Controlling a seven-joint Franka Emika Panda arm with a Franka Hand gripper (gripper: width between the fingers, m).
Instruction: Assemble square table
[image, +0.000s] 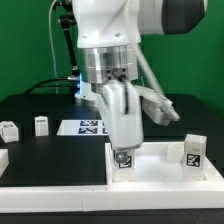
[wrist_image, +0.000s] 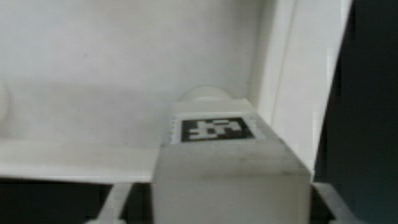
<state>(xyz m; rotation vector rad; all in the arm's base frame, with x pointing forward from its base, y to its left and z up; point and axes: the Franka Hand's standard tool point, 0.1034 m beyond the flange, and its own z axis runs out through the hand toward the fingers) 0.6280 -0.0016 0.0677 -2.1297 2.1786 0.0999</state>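
My gripper (image: 118, 100) is shut on a white table leg (image: 122, 135) and holds it upright. The leg's tagged lower end is at the near-left corner of the white square slab (image: 160, 168). In the wrist view the leg (wrist_image: 222, 170) fills the middle between my fingers (wrist_image: 118, 200). Its tagged end sits over the slab's hollow face (wrist_image: 125, 80), close to the raised rim (wrist_image: 294, 70). I cannot tell whether the leg touches the slab. A second leg (image: 193, 152) stands on the slab's right corner. Two more legs (image: 10, 130) (image: 41, 125) lie on the black table at the exterior view's left.
The marker board (image: 88, 126) lies behind the slab, partly hidden by my arm. A long white bar (image: 60, 194) runs along the table's front edge, and another white piece (image: 3, 158) shows at the left edge.
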